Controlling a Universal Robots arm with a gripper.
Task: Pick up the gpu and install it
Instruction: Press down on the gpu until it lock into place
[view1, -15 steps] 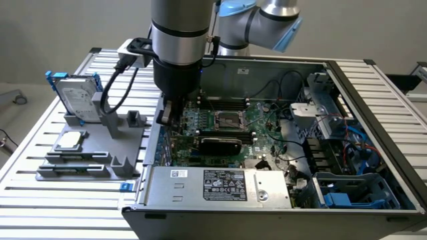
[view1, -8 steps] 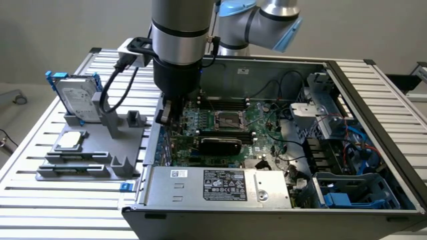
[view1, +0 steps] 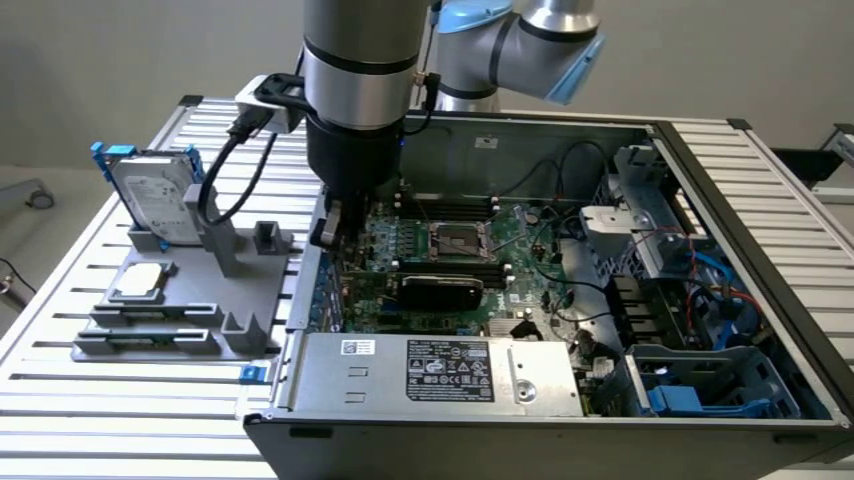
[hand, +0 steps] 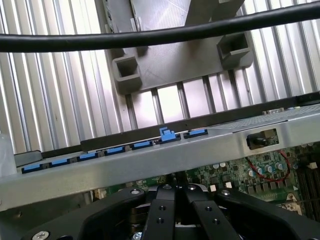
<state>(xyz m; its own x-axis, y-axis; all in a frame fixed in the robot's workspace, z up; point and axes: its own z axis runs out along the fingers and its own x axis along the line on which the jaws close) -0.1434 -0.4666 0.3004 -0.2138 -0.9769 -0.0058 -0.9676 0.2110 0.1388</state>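
Note:
The gpu (view1: 441, 290), with its black rounded cover facing up, stands on the green motherboard (view1: 521, 250) inside the open computer case, just behind the power supply. My gripper (view1: 326, 232) hangs low inside the case by the wall on the exterior view's left, a little way from the gpu toward that wall. In the wrist view the black fingers (hand: 161, 210) are pressed together, with nothing visible between them, right behind the case's metal wall (hand: 150, 162); the gripper (hand: 175, 192) is shut.
A grey parts stand (view1: 200, 300) on the slatted table holds a silver hard drive in a blue frame (view1: 154, 195). Blue slot clips (hand: 167, 134) line the case wall. The silver power supply (view1: 441, 375) fills the case front. A black cable (hand: 150, 35) crosses the wrist view.

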